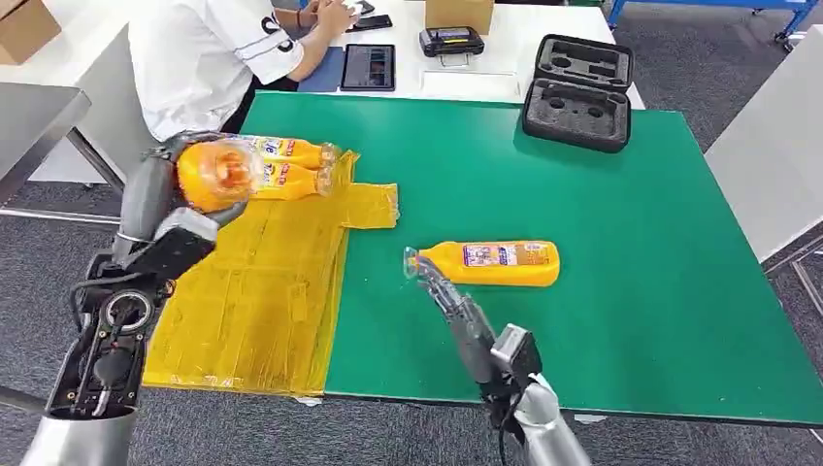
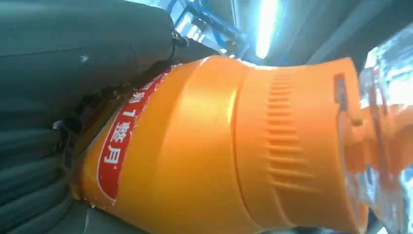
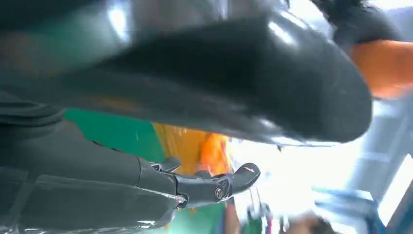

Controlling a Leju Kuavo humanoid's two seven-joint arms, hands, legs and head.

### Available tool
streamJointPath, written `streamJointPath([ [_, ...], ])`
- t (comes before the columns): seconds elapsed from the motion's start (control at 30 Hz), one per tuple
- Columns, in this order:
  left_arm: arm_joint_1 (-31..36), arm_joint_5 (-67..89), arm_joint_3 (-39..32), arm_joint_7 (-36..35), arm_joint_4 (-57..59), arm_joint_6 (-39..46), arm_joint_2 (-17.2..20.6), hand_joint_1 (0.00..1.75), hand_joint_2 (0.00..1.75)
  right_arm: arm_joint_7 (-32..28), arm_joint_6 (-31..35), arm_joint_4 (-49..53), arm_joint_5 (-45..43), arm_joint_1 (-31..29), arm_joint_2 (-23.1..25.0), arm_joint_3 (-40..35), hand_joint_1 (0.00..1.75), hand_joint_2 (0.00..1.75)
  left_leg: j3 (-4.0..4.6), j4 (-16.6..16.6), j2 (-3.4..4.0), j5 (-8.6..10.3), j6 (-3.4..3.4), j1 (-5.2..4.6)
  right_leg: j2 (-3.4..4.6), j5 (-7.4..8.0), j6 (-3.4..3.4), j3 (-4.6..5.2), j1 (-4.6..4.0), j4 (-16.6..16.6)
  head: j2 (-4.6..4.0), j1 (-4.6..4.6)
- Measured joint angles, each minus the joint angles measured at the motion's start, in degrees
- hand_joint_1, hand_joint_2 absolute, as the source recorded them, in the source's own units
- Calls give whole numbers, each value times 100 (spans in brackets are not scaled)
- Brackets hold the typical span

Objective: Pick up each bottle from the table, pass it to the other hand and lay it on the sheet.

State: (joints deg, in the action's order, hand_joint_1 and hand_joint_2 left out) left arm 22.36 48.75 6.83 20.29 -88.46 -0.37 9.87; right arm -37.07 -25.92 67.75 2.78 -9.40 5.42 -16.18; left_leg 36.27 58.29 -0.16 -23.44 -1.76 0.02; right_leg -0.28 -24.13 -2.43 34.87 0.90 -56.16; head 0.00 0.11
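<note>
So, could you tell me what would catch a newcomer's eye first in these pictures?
Probably the orange bottle gripped in the left hand, raised over the yellow sheet, where two bottles already lie. Next, a lone bottle lying on the green table, with the right hand open well above the table.

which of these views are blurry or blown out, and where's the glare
Head view: sharp and evenly lit, with the lying bottle crisp. Left wrist view: the held bottle is soft from closeness, with a ceiling light blown out. Right wrist view: heavily blurred, the thumb smeared and the background overexposed.
</note>
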Motion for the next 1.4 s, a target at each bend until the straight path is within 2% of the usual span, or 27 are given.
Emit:
streamJointPath([
  [0.13, 41, 953, 609, -302, 495, -236, 675, 175, 175, 85, -105, 453, -92, 108, -123, 534, 0, 175, -3, 0, 20, 1, 2, 0, 13, 1, 0, 3, 0, 0, 0, 0],
  [0.3, 48, 1204, 1484, -392, 1050, -727, 1402, 175, 175, -28, -212, 904, 0, 437, -204, 939, 0, 175, -1, 0, 21, 0, 3, 2, 13, -1, 1, 5, -3, 0, 0, 0],
  [0.47, 295, 1359, 2345, -407, 1500, -1301, 1815, 175, 175, -52, -245, 1247, 32, 571, -210, 1129, 0, 175, 3, 0, 21, 0, 4, 5, 14, -1, 3, 9, -7, 1, 0, 0],
  [0.6, 452, 1324, 2772, -457, 1699, -1369, 2038, 175, 175, -52, -249, 1402, 28, 605, -212, 1260, 0, 175, 2, 0, 21, 1, 4, 6, 14, 0, 3, 7, -7, 1, 0, 0],
  [0.8, 614, 1239, 3201, -569, 1964, -1266, 2100, 175, 175, -68, -249, 1520, 26, 710, -210, 1393, 0, 175, 2, 0, 19, 1, 4, 5, 12, 1, 2, 6, -6, 1, 0, 0],
  [1.07, 690, 996, 3518, -615, 2219, -1130, 1947, 173, 175, -98, -203, 1533, 63, 777, -195, 1461, 0, 175, 3, 0, 20, 1, 4, 5, 13, 1, 2, 6, -7, 1, 0, 0],
  [1.23, 615, 1066, 3575, -812, 2313, -835, 1713, 175, 175, -111, -151, 1533, 116, 835, -145, 1468, 0, 175, 3, 0, 16, 1, 4, 5, 10, 0, 2, 5, -7, 2, 0, 0],
  [1.4, 651, 588, 3603, -469, 2486, -1069, 1518, 175, 175, -107, -112, 1533, 177, 841, -103, 1468, 0, 175, 3, 0, 19, 1, 4, 5, 13, 1, 2, 6, -7, 2, 0, 0],
])
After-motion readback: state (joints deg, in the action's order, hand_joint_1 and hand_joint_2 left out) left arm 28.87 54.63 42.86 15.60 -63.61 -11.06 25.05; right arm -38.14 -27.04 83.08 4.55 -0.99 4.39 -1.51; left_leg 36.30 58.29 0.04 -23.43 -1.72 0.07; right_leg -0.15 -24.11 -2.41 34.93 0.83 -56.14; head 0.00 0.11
